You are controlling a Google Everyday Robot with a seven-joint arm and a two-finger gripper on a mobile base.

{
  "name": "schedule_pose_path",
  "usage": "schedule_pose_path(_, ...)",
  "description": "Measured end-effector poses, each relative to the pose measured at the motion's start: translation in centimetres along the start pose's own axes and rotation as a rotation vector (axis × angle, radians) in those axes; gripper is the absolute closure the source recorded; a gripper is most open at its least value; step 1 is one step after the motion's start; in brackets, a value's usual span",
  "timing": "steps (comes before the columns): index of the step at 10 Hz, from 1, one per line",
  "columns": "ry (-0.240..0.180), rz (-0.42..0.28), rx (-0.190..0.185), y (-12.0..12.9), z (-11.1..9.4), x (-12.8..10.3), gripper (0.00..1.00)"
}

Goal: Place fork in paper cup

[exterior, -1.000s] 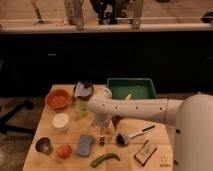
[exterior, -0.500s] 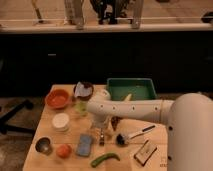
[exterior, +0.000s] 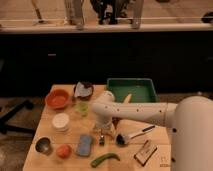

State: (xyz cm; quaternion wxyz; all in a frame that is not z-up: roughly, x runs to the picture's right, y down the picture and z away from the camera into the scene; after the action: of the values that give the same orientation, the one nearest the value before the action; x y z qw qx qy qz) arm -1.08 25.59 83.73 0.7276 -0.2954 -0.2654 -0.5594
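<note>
My gripper hangs from the white arm and points down at the table's middle, just right of the blue sponge. A slim silver piece right under it looks like the fork, lying on the wood; the gripper covers most of it. The white paper cup stands upright at the table's left, apart from the gripper, with the translucent green cup behind it to the right.
Around the gripper are a black-headed brush, a green bin, an orange bowl, a dark bowl, a metal cup, an orange fruit, a green pepper and a packet.
The gripper has come down a little toward the table at the same spot. Nothing on the table has moved.
</note>
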Motion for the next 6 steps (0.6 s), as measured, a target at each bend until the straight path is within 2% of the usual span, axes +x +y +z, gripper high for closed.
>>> schedule_pose_path(2, 0.016, -0.002, 0.013, -0.07, 0.27, -0.13, 0.20)
schedule_pose_path(6, 0.026, -0.019, -0.018, -0.23, 0.57, -0.39, 0.20)
